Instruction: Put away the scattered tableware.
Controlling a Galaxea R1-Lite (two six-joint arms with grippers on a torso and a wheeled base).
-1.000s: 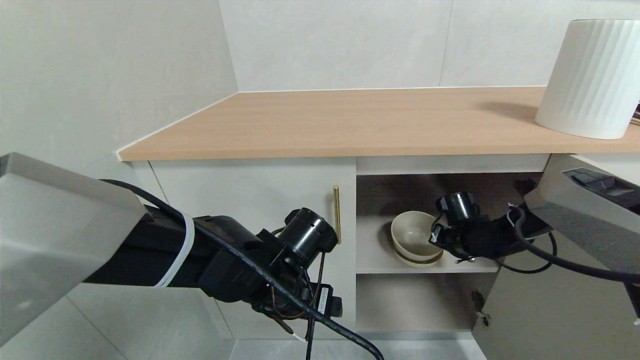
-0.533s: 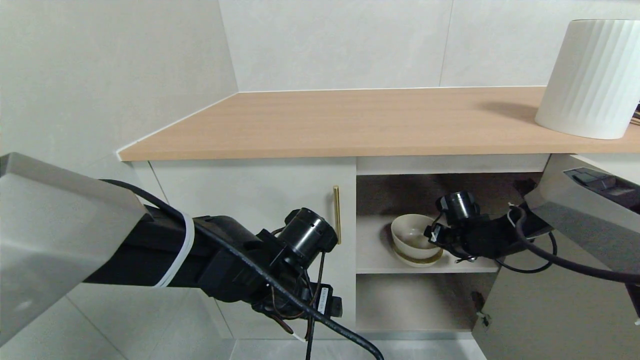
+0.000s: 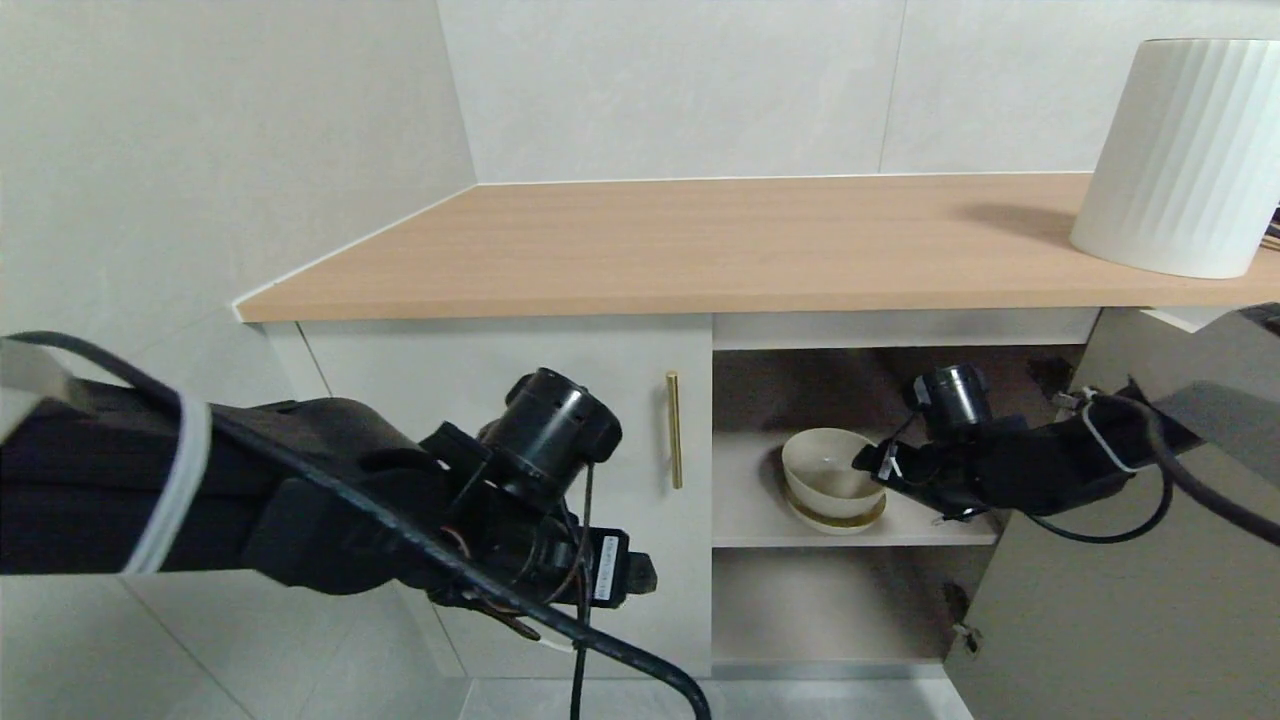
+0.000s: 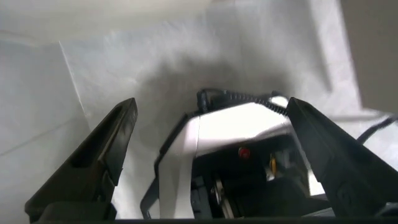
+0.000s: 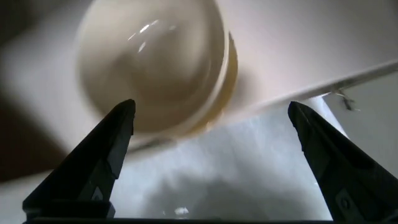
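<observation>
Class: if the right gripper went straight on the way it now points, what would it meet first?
Probably the cream bowl on the cabinet shelf, just ahead of the open right gripper; depth is unclear.

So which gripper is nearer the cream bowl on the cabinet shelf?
Right. The right gripper is open just beside the bowl; the left gripper hangs before the closed door, farther off.

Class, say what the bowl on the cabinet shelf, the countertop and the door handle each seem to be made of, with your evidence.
Bowl: probably glazed ceramic, cream, with glossy highlights.
Countertop: wood or wood-look laminate, matte, with fine grain lines.
Door handle: likely brushed brass-coloured metal, a slim gold bar.
</observation>
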